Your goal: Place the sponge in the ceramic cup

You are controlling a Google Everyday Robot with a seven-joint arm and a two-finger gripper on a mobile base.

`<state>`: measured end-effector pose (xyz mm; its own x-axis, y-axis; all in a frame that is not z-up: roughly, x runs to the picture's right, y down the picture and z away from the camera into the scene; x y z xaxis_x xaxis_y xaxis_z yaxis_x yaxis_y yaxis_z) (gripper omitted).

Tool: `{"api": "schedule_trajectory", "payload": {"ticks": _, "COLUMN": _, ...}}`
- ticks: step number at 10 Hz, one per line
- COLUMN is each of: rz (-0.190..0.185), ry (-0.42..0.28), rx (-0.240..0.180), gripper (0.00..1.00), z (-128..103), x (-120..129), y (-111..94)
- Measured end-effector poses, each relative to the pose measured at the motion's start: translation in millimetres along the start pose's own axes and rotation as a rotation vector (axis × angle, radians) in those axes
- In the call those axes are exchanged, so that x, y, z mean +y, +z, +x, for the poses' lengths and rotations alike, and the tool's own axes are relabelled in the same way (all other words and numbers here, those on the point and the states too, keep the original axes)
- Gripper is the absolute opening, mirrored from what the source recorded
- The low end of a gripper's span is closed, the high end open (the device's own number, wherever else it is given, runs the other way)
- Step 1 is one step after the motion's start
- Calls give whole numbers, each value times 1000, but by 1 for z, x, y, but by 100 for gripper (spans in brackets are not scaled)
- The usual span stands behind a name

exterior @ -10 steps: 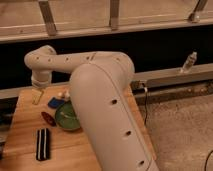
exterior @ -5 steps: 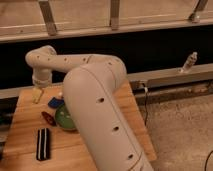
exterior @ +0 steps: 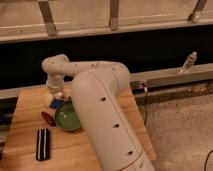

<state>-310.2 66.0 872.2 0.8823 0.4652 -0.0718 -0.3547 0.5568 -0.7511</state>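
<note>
My gripper (exterior: 51,96) hangs over the back left part of the wooden table (exterior: 25,130), at the end of the large white arm (exterior: 100,110). The blue sponge (exterior: 57,104) shows just below and right of the gripper, at the green plate's far rim; it is not held. A small pale shape right of the gripper looks like the ceramic cup (exterior: 65,93), mostly covered by the arm.
The round green plate (exterior: 66,119) lies mid-table, partly under the arm. A small red oblong thing (exterior: 48,118) lies at its left. A black striped bar (exterior: 43,144) lies near the front left. A bottle (exterior: 188,62) stands on the ledge at right.
The arm has moved a little right across the table. The gripper has come lower and away from the back left corner, near the sponge.
</note>
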Motion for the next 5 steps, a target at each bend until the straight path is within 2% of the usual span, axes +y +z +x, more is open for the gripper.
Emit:
{"api": "schedule_trajectory", "payload": {"ticks": 3, "rz": -19, "ry": 3, "rx": -25, "gripper": 80, "z": -5, "x": 5, "y": 12}}
{"api": "schedule_trajectory", "payload": {"ticks": 5, "rz": -10, "ry": -9, "rx": -40, "gripper": 80, "z": -14, "x": 8, "y": 7}}
